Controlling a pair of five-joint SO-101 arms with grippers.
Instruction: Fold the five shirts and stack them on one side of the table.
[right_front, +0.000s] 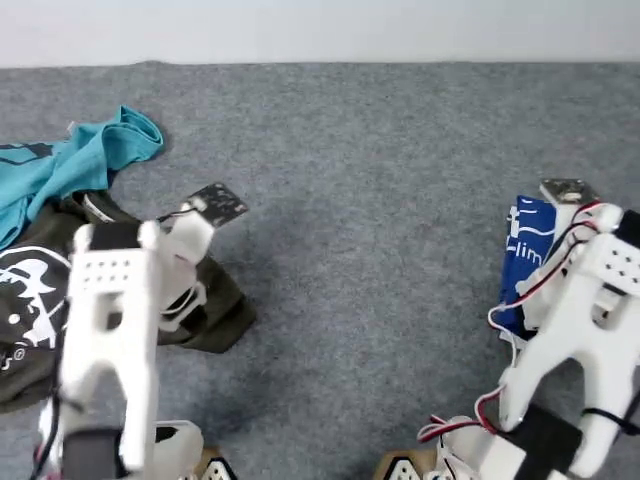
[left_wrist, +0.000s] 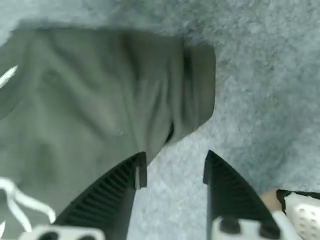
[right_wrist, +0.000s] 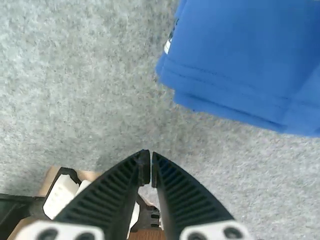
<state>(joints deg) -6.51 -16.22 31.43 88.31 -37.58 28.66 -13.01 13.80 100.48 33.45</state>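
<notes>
Left gripper (left_wrist: 175, 167) hangs with jaws spread, holding nothing, just above the rumpled edge of the dark olive shirt (left_wrist: 85, 100) at the left of the high view. The right gripper (right_wrist: 151, 156) is pressed closed and empty, near the blue shirt (right_wrist: 240, 60) at the right edge. That blue shirt looks folded flat, so I judge one shirt done. The olive one and a teal shirt (right_front: 70, 165) at upper left lie crumpled together, unfolded. Nothing here serves as a container; the shirts rest straight on the grey table (right_front: 380, 200).
</notes>
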